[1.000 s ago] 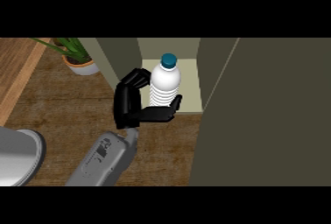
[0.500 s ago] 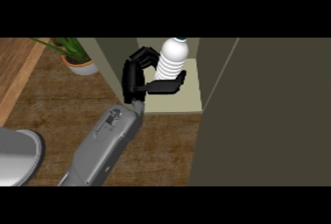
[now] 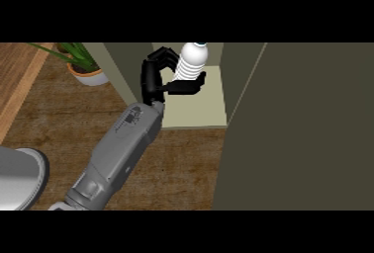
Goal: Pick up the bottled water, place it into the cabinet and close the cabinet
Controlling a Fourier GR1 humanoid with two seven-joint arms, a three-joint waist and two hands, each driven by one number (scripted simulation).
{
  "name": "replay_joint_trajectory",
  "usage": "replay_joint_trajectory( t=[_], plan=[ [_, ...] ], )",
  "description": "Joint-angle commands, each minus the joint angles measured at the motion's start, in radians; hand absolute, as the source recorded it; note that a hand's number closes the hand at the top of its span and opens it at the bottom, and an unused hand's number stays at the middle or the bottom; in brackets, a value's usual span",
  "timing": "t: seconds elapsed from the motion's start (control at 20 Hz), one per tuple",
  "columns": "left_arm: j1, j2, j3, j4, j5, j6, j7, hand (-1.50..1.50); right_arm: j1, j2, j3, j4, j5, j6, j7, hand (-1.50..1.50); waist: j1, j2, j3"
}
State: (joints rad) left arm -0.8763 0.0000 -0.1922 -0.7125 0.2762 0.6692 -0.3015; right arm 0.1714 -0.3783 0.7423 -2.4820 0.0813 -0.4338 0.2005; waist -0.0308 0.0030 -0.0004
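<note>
The bottled water (image 3: 192, 60), white and ribbed, is held tilted over the pale shelf floor (image 3: 201, 111) of the open cabinet, near its back. Its cap is cut off at the view's top. My left hand (image 3: 155, 79) is shut on the bottle from its left side, fingers curled round the far side and thumb (image 3: 186, 88) across the near side. The grey forearm (image 3: 120, 148) runs in from the lower left. I cannot tell whether the bottle's base touches the shelf. The cabinet door (image 3: 306, 128), dark olive, stands open at the right. My right hand does not show.
A potted green plant (image 3: 86, 73) stands on the wooden floor left of the cabinet's side wall (image 3: 120, 69). A grey round object (image 3: 16, 179) sits at the lower left edge. A lighter wooden strip (image 3: 15, 84) runs along the far left.
My left hand has carried the bottle away from me, deeper into the cabinet, and the forearm has stretched out further. The bottle's blue cap has passed out of view at the top.
</note>
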Motion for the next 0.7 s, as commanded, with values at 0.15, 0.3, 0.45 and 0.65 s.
replay_joint_trajectory(
  t=[0.15,0.3,0.45,0.65],
  plan=[
    [-0.096,0.027,0.008,0.231,-0.057,0.06,-0.015,1.5,0.065,-0.03,0.07,-0.115,0.081,-0.015,0.013,-1.5,-0.012,0.0,0.0],
    [-0.166,0.016,0.073,0.335,-0.034,0.044,-0.045,1.5,0.063,-0.017,0.068,-0.066,0.065,-0.014,-0.037,-1.5,-0.02,0.007,0.0],
    [-0.169,0.033,0.085,0.386,-0.023,0.048,-0.091,1.5,0.046,-0.023,0.054,-0.094,0.054,-0.011,-0.002,-1.5,-0.02,0.008,-0.001],
    [-0.115,0.0,0.079,0.414,0.02,0.073,-0.193,1.5,0.015,-0.049,-0.002,-0.102,-0.006,0.024,0.017,-1.5,-0.037,0.014,-0.001]
  ],
)
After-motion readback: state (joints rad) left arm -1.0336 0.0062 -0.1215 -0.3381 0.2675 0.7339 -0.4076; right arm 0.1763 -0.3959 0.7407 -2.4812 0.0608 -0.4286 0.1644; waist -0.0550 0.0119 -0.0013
